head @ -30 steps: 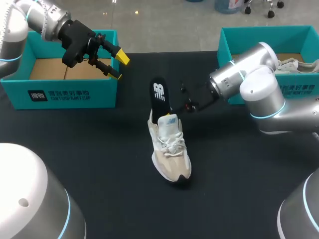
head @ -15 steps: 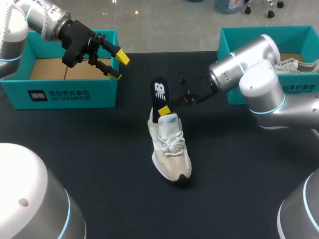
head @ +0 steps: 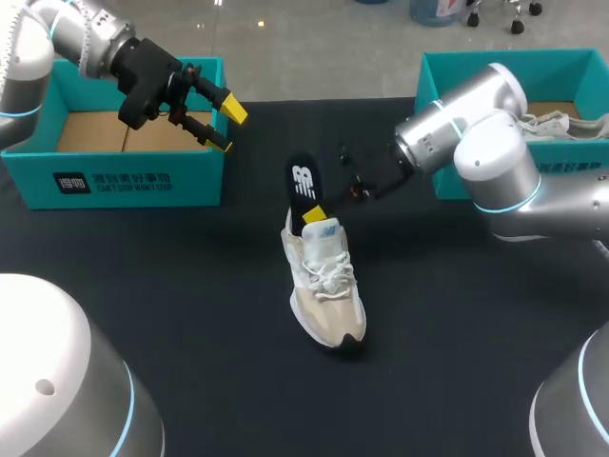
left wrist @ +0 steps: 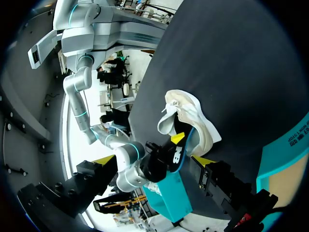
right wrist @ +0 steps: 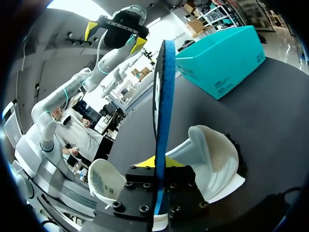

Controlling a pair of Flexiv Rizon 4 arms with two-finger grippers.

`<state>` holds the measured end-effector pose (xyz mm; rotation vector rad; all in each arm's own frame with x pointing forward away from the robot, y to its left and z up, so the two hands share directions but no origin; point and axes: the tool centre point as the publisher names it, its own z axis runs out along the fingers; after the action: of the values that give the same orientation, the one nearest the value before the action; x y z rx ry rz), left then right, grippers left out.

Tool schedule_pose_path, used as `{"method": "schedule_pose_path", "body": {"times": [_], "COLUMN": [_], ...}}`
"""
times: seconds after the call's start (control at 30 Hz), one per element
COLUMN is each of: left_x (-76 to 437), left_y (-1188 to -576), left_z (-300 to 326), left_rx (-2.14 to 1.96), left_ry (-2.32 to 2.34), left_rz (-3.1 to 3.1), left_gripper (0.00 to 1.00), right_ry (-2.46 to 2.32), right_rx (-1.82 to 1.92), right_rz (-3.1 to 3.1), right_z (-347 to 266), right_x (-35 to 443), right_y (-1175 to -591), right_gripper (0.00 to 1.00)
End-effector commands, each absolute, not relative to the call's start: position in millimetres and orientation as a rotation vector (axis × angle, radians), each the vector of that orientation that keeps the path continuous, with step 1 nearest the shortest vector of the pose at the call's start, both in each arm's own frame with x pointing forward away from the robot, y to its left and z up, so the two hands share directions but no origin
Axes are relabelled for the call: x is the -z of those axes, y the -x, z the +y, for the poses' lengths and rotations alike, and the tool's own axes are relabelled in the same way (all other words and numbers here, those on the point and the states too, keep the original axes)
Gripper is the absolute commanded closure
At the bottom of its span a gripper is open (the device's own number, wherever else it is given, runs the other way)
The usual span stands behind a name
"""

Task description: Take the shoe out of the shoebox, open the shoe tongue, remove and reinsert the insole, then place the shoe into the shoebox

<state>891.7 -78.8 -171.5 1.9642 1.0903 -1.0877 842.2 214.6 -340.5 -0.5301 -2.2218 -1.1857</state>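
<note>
Silver arms (head: pixel 495 162), cyan rings, black tools (head: pixel 226 127), tips seemingly yellow

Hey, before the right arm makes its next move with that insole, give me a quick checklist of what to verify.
1. Right end effector shut on insole: ok, the fingers pinch it edge-on.
2. Insole fully clear of shoe: not yet, its lower end sits inside the shoe opening.
3. Shoe upright on table: ok.
4. Left end effector out of the way: ok, open, at the left shoebox, apart from the shoe.
5. Left shoebox free for the shoe: ok, bare cardboard floor shows.
</note>
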Motion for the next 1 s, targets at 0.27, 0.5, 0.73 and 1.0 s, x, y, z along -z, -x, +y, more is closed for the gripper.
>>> {"method": "schedule_pose_path", "body": {"times": [0.27,0.5,0.73,1.0], "left_x": [171.2,171.2,171.2,171.2], "left_y": [-891.5,-891.5,-891.5,-891.5], "left_z": [-78.4,-78.4,-78.4,-78.4], "left_rx": [1.085,1.085,1.085,1.085], "left_ry": [-1.968,-1.968,-1.968,-1.968], "left_rz": [1.09,1.09,1.09,1.09], "left_gripper": [0.0,0.0,0.0,0.0], "right_ry": [0.548,0.525,0.508,0.506], "right_rx": [1.146,1.176,1.182,1.184], "right_rz": [-2.219,-2.248,-2.263,-2.244], "right_z": [215.5,218.5,218.7,220.9], "right_x": [348.3,335.5,329.7,336.7], "right_y": [-826.8,-838.0,-849.1,-851.9], "right_gripper": [1.0,0.62,0.64,1.0]}}
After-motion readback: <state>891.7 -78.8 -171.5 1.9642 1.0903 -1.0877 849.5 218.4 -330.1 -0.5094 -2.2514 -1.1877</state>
